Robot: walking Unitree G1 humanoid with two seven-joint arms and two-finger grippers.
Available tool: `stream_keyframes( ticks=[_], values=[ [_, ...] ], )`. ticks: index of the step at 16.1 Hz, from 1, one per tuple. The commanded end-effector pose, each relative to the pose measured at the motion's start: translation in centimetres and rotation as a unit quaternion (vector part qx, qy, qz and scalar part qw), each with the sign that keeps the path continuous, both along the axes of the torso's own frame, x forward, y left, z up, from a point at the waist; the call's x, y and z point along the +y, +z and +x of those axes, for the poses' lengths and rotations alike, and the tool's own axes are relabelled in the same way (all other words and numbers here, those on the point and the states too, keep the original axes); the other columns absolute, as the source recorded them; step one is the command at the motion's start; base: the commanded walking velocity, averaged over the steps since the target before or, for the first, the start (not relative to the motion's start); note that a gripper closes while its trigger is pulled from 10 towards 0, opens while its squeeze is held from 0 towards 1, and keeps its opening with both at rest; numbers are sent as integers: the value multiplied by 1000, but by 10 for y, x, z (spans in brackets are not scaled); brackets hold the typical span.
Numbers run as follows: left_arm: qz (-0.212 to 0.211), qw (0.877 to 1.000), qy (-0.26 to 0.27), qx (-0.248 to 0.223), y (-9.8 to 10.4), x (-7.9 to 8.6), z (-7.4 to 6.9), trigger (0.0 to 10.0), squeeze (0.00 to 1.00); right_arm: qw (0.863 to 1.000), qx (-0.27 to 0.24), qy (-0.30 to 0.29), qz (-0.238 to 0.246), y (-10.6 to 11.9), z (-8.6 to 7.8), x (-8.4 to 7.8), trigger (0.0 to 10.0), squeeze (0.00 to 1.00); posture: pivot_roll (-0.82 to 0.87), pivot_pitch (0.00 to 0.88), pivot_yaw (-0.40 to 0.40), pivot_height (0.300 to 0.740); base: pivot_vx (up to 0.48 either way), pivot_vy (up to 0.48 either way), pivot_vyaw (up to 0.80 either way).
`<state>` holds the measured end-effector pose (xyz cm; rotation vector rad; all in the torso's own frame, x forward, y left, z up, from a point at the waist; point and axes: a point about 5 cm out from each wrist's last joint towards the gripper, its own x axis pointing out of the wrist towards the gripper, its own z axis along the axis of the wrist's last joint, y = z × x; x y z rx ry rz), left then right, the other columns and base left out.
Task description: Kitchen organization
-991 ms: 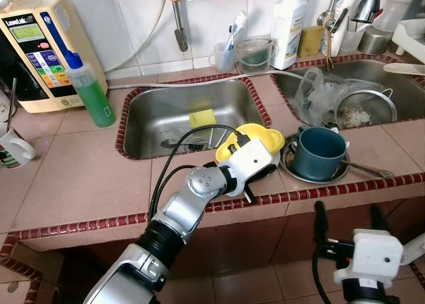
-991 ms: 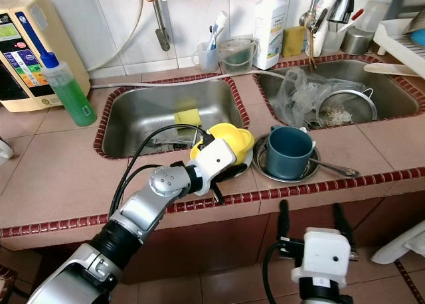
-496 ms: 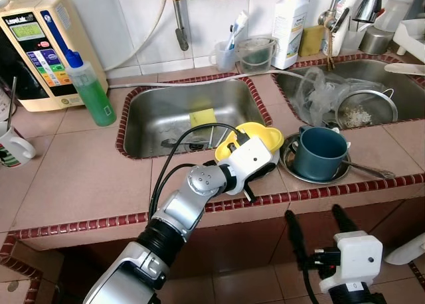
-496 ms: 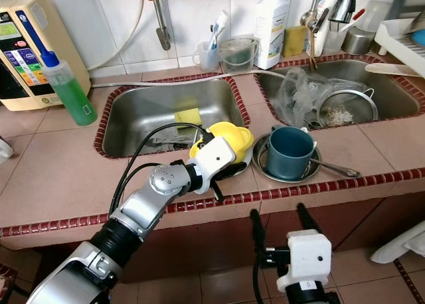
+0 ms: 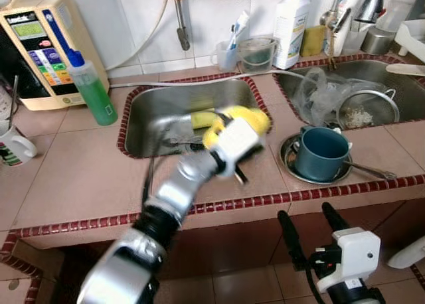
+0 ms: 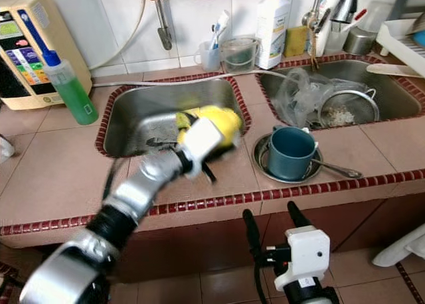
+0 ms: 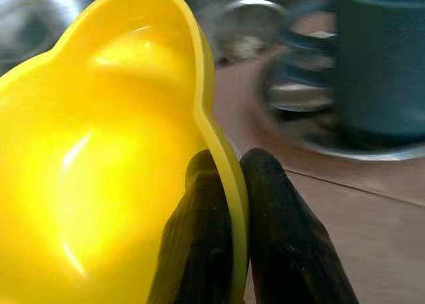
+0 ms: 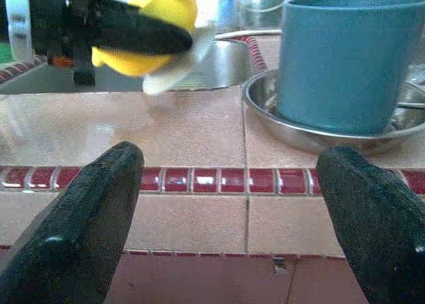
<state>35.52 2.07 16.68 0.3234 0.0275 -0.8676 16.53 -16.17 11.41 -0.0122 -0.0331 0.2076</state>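
Note:
My left gripper is shut on the rim of a yellow plastic bowl, one finger inside and one outside. Arm and bowl are blurred, raised over the counter at the near right corner of the left sink. A dark blue cup stands upright on a steel plate just right of the bowl, with a spoon lying on the plate. My right gripper is open below the counter's front edge, facing the blue cup, with nothing between its fingers.
A green soap bottle and a beige water purifier stand at the back left. A white mug is at the far left. The right sink holds a strainer and a crumpled plastic bag. Red tile trim edges the counter.
The left arm has lifted the yellow bowl off the counter and swung it up and back toward the left sink. The right gripper stays low and has shifted slightly left.

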Motion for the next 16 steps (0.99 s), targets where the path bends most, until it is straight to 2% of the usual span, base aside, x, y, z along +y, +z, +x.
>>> stream_keyframes(
  ticks=[1, 3, 5, 6, 7, 10, 14, 16],
  values=[
    [-15, 1000, 14, -6, 9, 6, 6, 10000, 0, 1000, -3, 12, 13, 5, 1, 2, 10000, 0, -315, 22, 98, 740, 0, 0, 0],
    [-46, 998, 34, 3, 16, 17, 14, 10000, 0, 1000, -2, 25, 16, 7, 4, 3, 10000, 0, -306, 10, 89, 740, 0, 0, 0],
    [-53, 997, 53, -7, 20, 27, 18, 10000, 0, 1000, -5, 24, 15, 9, 10, 1, 10000, 0, -297, 4, 85, 740, 0, 0, 0],
    [-66, 996, 67, -10, 22, 32, 21, 10000, 0, 1000, -8, 23, 16, 11, 15, -1, 10000, 0, -286, 0, 77, 740, 0, 0, 0],
    [-99, 991, 88, -4, 24, 40, 22, 10000, 0, 999, -17, 26, 18, 16, 22, -2, 10000, 0, -278, 0, 74, 740, 0, 0, 0],
    [-126, 985, 121, -5, 25, 51, 22, 10000, 0, 1000, -23, 18, 9, 21, 35, -5, 10000, 0, -252, 0, 60, 740, 0, 0, 0],
    [-136, 979, 149, -2, 22, 67, 20, 10000, 0, 998, -58, 15, 8, 35, 55, -3, 10000, 0, -219, 0, 42, 740, 0, 0, 0],
    [-137, 981, 138, -11, 22, 65, 16, 10000, 0, 997, -74, 7, 10, 44, 64, -4, 10000, 0, -213, 0, 38, 740, 0, 0, 0]
  ],
)
